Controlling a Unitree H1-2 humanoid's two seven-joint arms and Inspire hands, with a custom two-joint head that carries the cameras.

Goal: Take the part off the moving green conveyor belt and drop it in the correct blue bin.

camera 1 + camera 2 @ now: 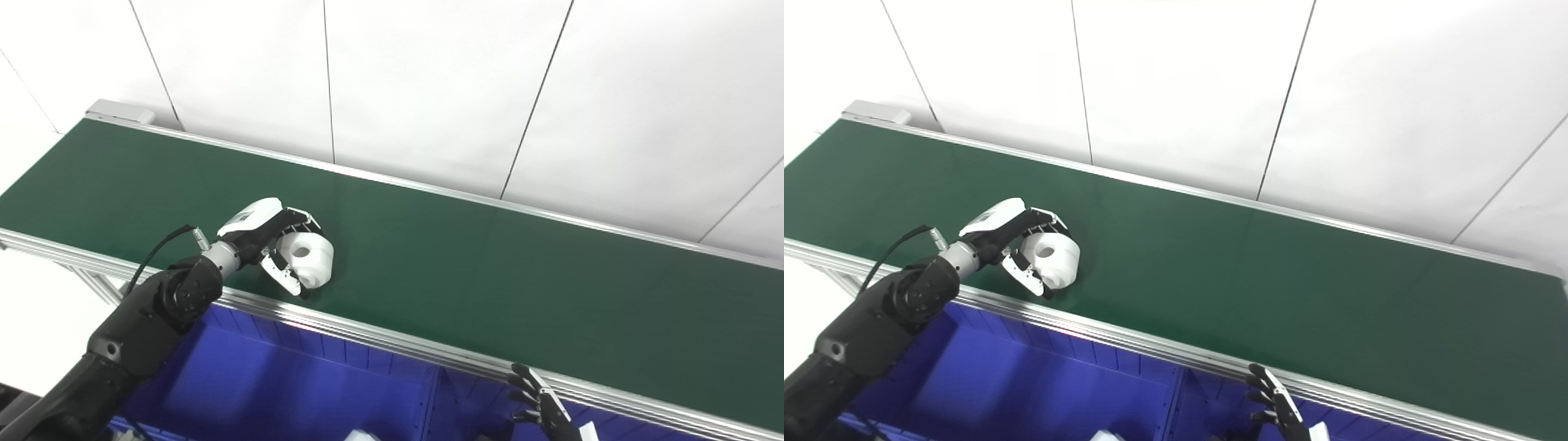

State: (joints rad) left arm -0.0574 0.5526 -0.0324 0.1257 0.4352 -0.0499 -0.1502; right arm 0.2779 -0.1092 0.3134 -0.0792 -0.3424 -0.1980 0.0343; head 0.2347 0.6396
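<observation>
A white round part (309, 257) with a hole in its top sits on the green conveyor belt (490, 275), close to the near rail at the left. My left hand (269, 236) wraps around it, fingers (301, 218) curled over its far side and the thumb against its near side, shut on it. The part still touches the belt. My right hand (545, 407) hangs below the belt's near rail at the bottom right, fingers apart and holding nothing; its lower part is cut off by the picture edge.
Blue bins (275, 380) stand below the near aluminium rail (398, 343), split by a divider wall (429, 398). Something white (361, 436) peeks up at the bottom edge inside a bin. White wall panels rise behind the belt.
</observation>
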